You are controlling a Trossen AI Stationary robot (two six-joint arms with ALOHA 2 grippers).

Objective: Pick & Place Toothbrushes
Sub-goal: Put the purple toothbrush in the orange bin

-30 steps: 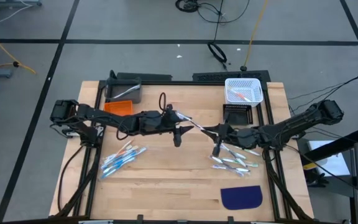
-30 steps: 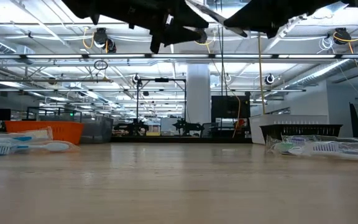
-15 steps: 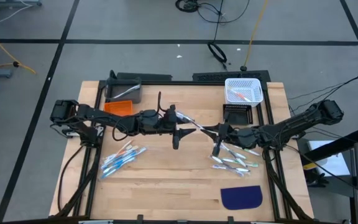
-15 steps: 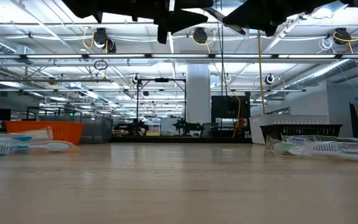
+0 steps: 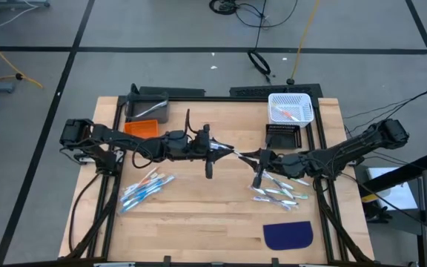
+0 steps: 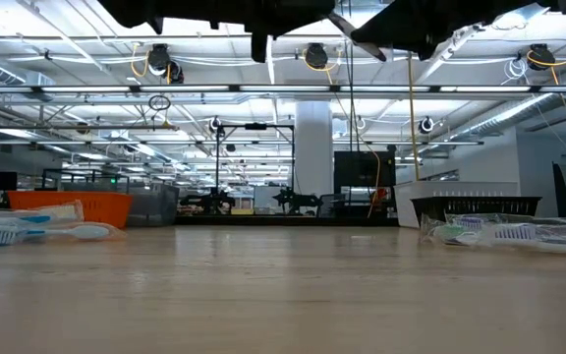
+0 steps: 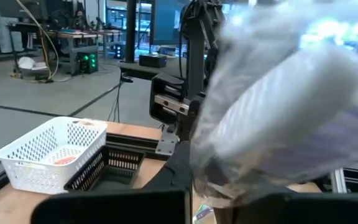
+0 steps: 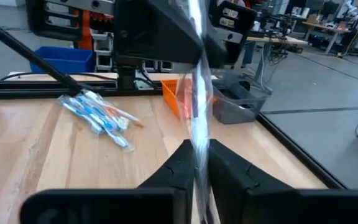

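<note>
Above the middle of the surface, a handover: both hands on one wrapped toothbrush.

A second ago the left hand stood open beside the brush; now its fingers have shut on one end, while the right hand grips the other end between closed fingers. The brush hangs in the air between them. By my judgement the transfer is nearly made, and the right hand need only let go. Other toothbrushes lie in heaps on the surface; some are in the white basket.
</note>
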